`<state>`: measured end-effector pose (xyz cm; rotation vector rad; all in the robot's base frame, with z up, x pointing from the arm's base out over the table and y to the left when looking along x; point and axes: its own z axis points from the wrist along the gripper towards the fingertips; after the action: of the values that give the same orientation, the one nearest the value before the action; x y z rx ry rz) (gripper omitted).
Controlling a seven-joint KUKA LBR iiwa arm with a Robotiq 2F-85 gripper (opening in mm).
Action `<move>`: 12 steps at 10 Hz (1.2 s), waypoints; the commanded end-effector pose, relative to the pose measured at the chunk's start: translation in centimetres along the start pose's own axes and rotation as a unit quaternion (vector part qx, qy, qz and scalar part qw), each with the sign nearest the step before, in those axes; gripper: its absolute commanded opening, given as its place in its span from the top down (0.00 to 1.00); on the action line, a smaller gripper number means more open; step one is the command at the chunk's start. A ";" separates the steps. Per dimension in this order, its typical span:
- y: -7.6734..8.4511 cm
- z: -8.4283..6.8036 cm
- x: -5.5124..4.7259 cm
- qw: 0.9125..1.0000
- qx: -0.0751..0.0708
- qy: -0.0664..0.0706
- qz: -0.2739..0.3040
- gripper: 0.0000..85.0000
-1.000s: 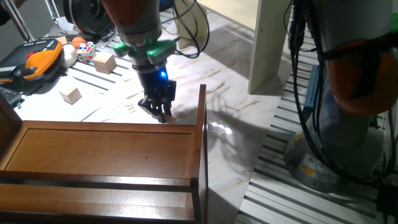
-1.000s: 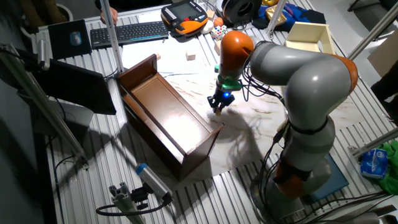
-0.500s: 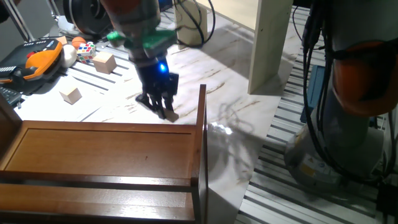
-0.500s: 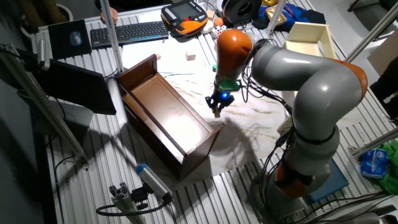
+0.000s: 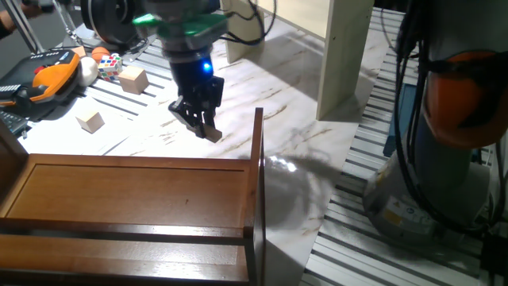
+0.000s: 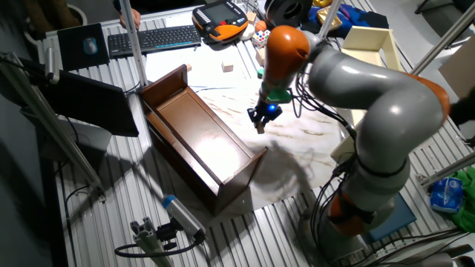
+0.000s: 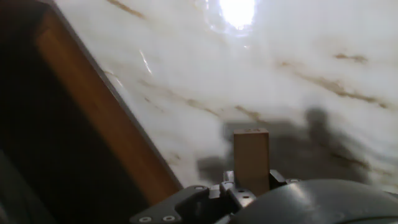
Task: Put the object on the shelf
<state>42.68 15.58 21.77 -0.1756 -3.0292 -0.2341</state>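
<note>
My gripper (image 5: 205, 127) is shut on the object (image 5: 213, 135), a small flat tan wooden block, and holds it in the air above the marble tabletop, just beyond the shelf's far edge. In the hand view the block (image 7: 251, 160) sticks out upright between the fingers, with its shadow on the marble below. The shelf (image 5: 135, 195) is a large dark reddish-brown unit lying in the foreground, with an upright side panel (image 5: 258, 159) to the right of the gripper. In the other fixed view the gripper (image 6: 260, 122) hangs beside the shelf (image 6: 200, 141). The shelf's edge (image 7: 99, 118) fills the left of the hand view.
Two light wooden cubes (image 5: 133, 79) (image 5: 91, 121) lie on the slatted table at the left, near a colour cube (image 5: 109, 66) and an orange pendant (image 5: 51, 75). A pale cream upright post (image 5: 345, 56) stands at the right. A keyboard (image 6: 152, 38) lies at the far side.
The gripper has risen off the marble with the block in it and shifted slightly away from the shelf's edge. The shelf and cubes have not moved.
</note>
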 end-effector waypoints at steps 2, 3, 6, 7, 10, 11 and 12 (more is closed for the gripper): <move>0.0 0.0 0.0 1.000 -0.013 0.014 0.001 1.00; 0.0 0.0 0.0 0.999 -0.012 0.030 0.008 1.00; 1.2 -2.3 1.4 0.998 -0.019 0.050 0.026 1.00; 1.7 -3.4 2.2 0.998 -0.016 0.051 0.037 1.00; 4.2 -5.9 3.7 0.996 0.002 0.054 0.072 1.00; 5.1 -6.5 4.5 0.995 0.010 0.054 0.082 1.00; 5.6 -7.0 5.1 0.994 0.006 0.058 0.093 1.00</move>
<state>38.84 20.58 30.05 -0.4294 -2.8733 -0.2040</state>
